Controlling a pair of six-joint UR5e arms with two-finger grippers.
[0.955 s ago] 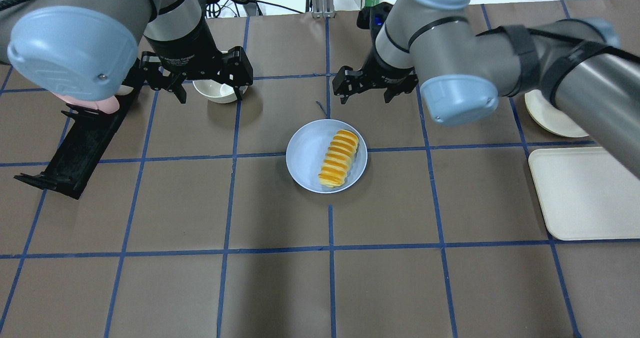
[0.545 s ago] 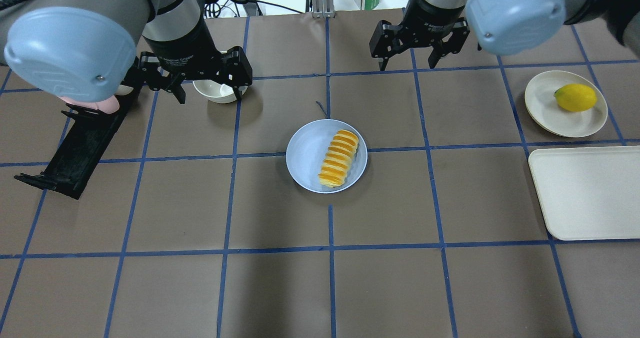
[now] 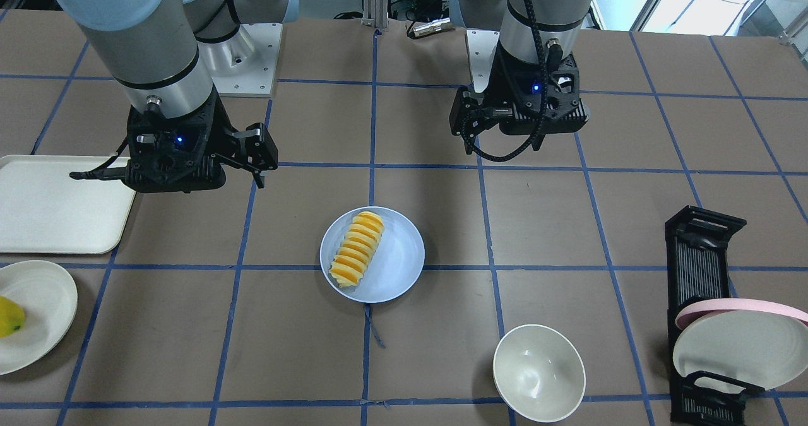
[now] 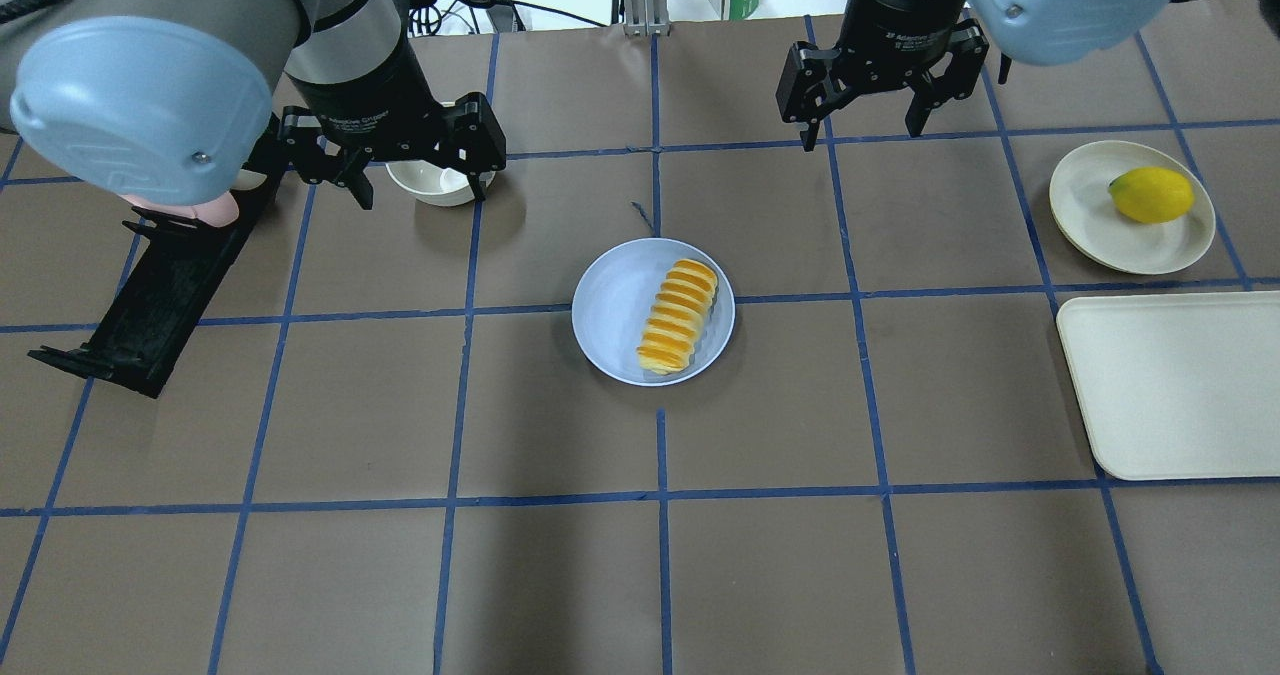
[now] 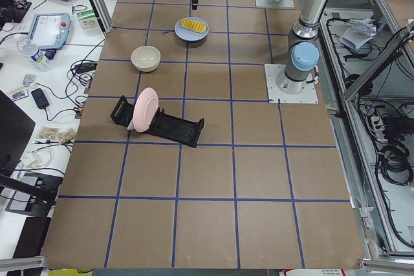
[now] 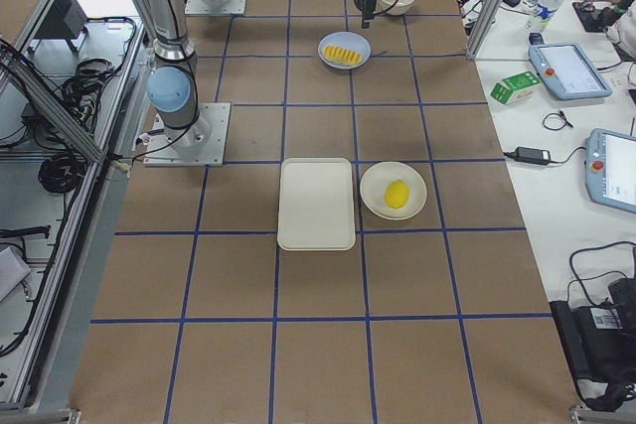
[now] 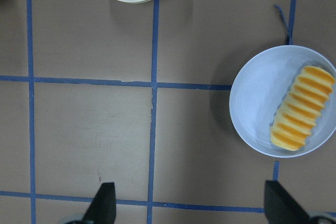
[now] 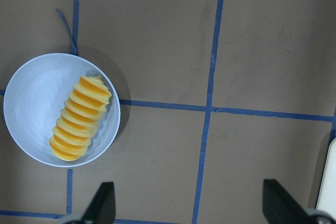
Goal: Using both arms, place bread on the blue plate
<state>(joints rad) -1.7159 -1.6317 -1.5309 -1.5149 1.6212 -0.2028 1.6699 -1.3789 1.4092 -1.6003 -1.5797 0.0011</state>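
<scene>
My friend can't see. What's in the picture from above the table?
A ridged orange-and-yellow toy bread loaf lies on a round pale blue plate in the middle of a brown table with blue grid lines. Beyond it, the left black pincer and the right black pincer hang open and empty.

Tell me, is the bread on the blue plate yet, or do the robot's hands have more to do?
Done: the bread lies on the blue plate, along one side of it. In hand: nothing; the left hand and the right hand are both open and empty, away from the plate. Left: nothing that I can see, so the job looks finished.
</scene>
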